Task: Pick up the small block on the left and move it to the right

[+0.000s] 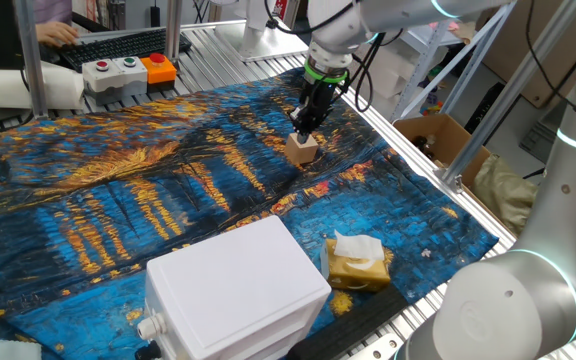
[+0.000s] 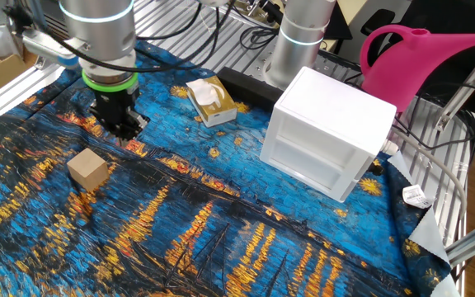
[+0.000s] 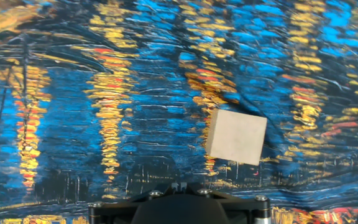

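On my table, a blue-and-gold painted cloth carries the small block, a white plastic box and a tissue packet.

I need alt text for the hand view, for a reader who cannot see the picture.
A small tan block lies alone on a blue and gold painted cloth, seen from straight above, right of centre. The dark underside of the gripper fills the bottom edge; its closed fingertips are visible at the centre.

A robotics lab: aluminium-profile framing surrounds the counter, a push-button control box (red, green and orange caps) sits beside a keyboard, and loose cabling trails off.
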`<state>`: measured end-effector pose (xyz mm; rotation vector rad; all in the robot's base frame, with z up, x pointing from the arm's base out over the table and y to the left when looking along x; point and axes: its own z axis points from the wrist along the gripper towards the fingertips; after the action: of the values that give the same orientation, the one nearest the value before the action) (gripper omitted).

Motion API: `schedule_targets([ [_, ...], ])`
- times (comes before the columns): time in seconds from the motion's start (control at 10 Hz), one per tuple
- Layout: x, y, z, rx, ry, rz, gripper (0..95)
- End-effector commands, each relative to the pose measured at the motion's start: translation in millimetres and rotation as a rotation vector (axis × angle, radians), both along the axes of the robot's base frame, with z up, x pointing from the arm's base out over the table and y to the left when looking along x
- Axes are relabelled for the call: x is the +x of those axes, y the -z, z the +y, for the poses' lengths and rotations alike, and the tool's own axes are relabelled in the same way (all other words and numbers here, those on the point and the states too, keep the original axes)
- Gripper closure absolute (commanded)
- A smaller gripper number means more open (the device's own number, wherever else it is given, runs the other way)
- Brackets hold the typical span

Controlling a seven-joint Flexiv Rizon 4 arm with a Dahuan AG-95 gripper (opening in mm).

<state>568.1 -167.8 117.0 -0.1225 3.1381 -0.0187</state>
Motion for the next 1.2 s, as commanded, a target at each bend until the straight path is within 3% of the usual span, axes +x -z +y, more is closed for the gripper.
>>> schedule_targets([
  [0.1, 2.1, 0.6, -0.3, 0.016, 0.083, 0.007, 95.0],
  [1.2, 2.1, 0.6, -0.3, 0.019, 0.189, 0.000, 95.0],
])
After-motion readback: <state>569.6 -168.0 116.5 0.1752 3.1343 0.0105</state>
